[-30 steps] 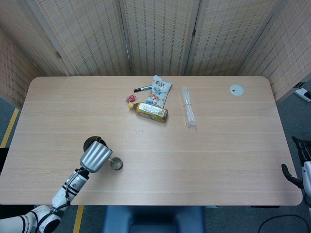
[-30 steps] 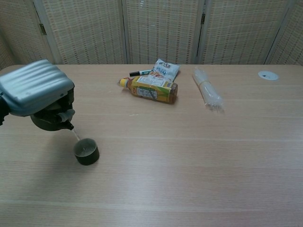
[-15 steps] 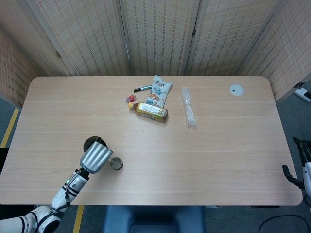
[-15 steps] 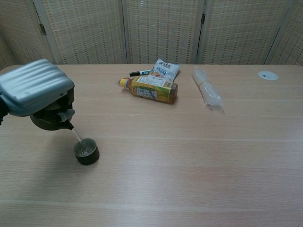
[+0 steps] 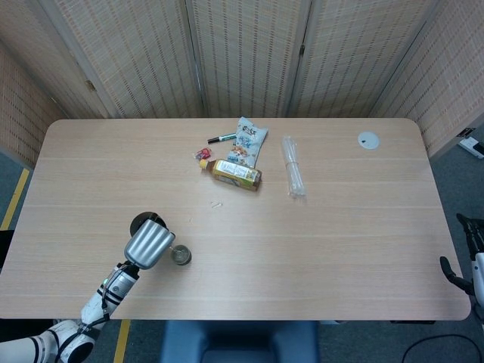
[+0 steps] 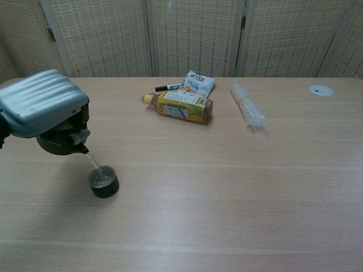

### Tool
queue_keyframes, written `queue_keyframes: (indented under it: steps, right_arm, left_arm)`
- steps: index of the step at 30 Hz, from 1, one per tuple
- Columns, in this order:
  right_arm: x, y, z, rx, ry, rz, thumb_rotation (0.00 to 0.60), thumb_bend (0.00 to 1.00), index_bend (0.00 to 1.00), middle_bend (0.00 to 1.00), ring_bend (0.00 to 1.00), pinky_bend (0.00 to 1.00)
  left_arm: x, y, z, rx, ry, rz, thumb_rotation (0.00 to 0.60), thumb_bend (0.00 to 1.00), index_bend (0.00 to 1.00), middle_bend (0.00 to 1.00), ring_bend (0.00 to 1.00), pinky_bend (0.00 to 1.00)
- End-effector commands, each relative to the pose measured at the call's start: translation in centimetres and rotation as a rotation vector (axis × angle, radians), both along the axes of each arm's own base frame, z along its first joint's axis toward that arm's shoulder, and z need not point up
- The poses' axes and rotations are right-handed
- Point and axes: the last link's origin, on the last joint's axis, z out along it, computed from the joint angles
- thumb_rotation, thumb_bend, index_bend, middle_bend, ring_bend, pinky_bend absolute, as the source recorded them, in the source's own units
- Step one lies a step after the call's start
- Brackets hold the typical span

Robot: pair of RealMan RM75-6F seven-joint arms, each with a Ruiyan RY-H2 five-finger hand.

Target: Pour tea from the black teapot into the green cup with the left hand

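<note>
Presently, the left hand [image 6: 42, 110] grips the black teapot [image 6: 61, 141], tilted above the near-left table [image 6: 238, 187], its fingers wrapped over the pot. A thin stream falls from the spout into the green cup [image 6: 104, 182] standing just below. The right hand [image 5: 463, 274] waits off the table's right edge; its fingers cannot be made out. Risks: overfilling the small cup, or a drifting wrist sending tea onto the wood.
</note>
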Motion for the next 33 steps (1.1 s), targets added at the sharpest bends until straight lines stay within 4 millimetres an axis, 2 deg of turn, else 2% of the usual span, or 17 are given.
queue_keyframes:
  steps: [1, 9, 26, 33]
  right_arm:
    - [0.0, 0.0, 0.0, 0.001, 0.000, 0.000, 0.600, 0.38, 0.08, 0.19, 0.25, 0.00]
    - [0.0, 0.0, 0.0, 0.001, 0.001, 0.000, 0.600, 0.38, 0.08, 0.19, 0.25, 0.00]
    - [0.1, -0.1, -0.1, 0.002, 0.003, -0.004, 0.600, 0.38, 0.08, 0.19, 0.25, 0.00]
    - [0.1, -0.1, -0.2, 0.005, 0.000, -0.006, 0.600, 0.38, 0.08, 0.19, 0.25, 0.00]
  left_arm:
    - [0.0, 0.0, -0.1, -0.006, -0.006, 0.004, 0.589, 0.48, 1.00, 1.00, 0.94, 0.60]
    - [-0.2, 0.3, -0.3, -0.041, -0.053, 0.041, 0.587, 0.48, 1.00, 1.00, 0.94, 0.60]
    - [-0.4, 1.4, -0.2, -0.166, -0.291, 0.166, 0.582, 0.48, 1.00, 1.00, 0.93, 0.58]
    - [-1.0, 2.2, 0.2, -0.164, -0.351, 0.192, 0.539, 0.48, 1.00, 1.00, 0.92, 0.58]
